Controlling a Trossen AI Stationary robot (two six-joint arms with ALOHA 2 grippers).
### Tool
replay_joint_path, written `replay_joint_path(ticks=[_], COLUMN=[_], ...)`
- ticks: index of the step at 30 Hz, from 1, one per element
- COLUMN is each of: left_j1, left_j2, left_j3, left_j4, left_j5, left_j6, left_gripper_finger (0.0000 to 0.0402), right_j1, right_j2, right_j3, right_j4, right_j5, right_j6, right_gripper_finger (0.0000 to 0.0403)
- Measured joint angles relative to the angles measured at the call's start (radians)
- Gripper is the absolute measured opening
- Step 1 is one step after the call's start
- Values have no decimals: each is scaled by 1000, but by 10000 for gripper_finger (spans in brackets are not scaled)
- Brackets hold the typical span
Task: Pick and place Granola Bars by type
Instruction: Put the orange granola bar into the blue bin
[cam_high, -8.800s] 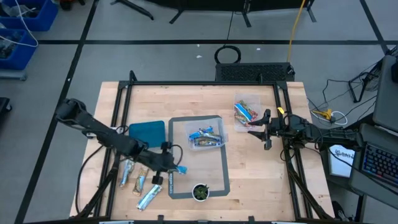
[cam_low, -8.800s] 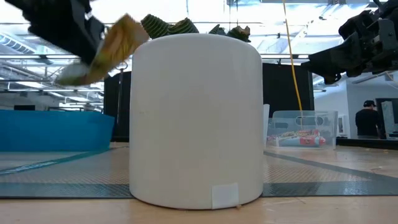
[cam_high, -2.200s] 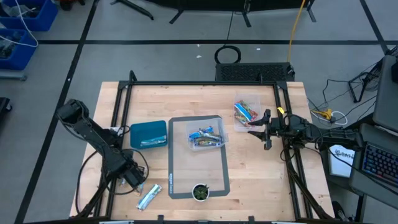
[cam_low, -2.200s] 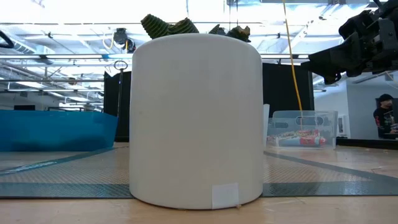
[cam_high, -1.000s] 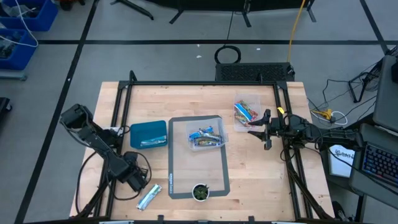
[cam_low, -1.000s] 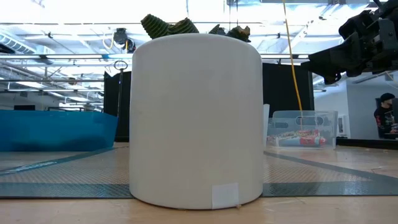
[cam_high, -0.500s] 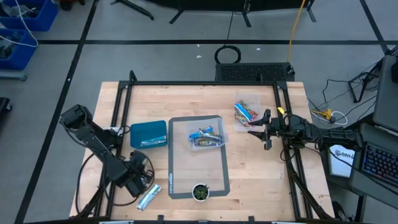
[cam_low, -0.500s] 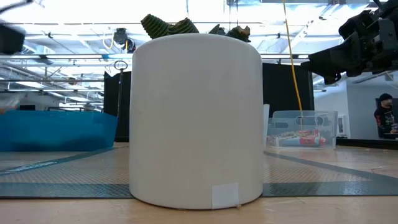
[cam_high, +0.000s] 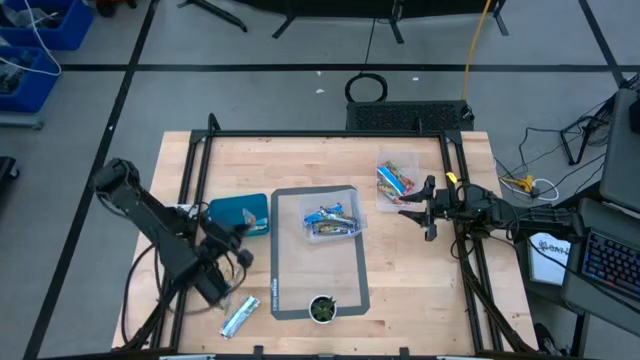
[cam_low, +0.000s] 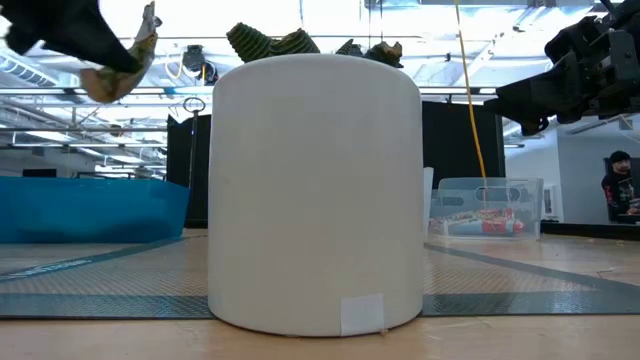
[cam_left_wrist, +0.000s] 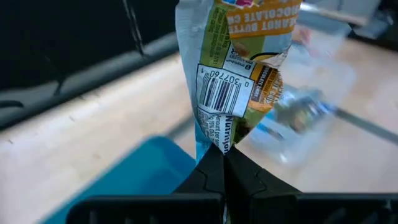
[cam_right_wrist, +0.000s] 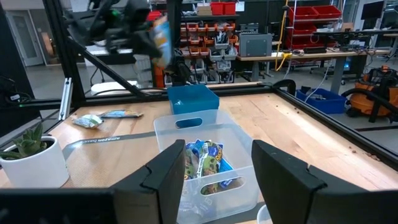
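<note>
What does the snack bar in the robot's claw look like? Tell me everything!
The granola bar has a crinkly, shiny wrapper, tan and green with orange lettering, a light blue edge, and a white barcode patch. It looks sealed. The left gripper pinches one end of it with its dark fingers shut, so the bar stands up past them. It is lifted off the table, near the blue bin, and nothing else touches it.

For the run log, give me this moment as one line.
left gripper: shut on granola bar, lifted near blue bin | right gripper: open, waiting beside clear bin
</note>
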Motion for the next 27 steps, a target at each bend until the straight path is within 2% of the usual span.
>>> replay_joint_path(ticks=[5,8,11,13,17,20,22,24,27], left_j1=[77,104,119,130,178,257,328,411,544], left_j2=[-167,-287,-414,-498,-653,-761,-826,-881,-932], left_j3=[-112,-188,-268,-325,-445,-510,-529,-529,-493], left_j4=[48,151,361,567,1013,1253,1291,1268,1095], left_j5=[-29,-36,-44,-33,121,308,413,483,563], left_j6=[68,194,437,688,1245,1536,1610,1609,1463], left_gripper_finger=[0,0,0,0,0,0,0,0,0], right_j1=[0,0,0,0,0,0,0,0,0], right_j2=[0,0,0,0,0,0,0,0,0], right_j3=[0,0,0,0,0,0,0,0,0], right_j4=[-1,0,0,0,0,0,0,0,0], right_j5=[0,0,0,0,0,0,0,0,0], right_j6=[0,0,0,0,0,0,0,0,0], right_gripper_finger=[176,176,176,176,176,176,176,176,176])
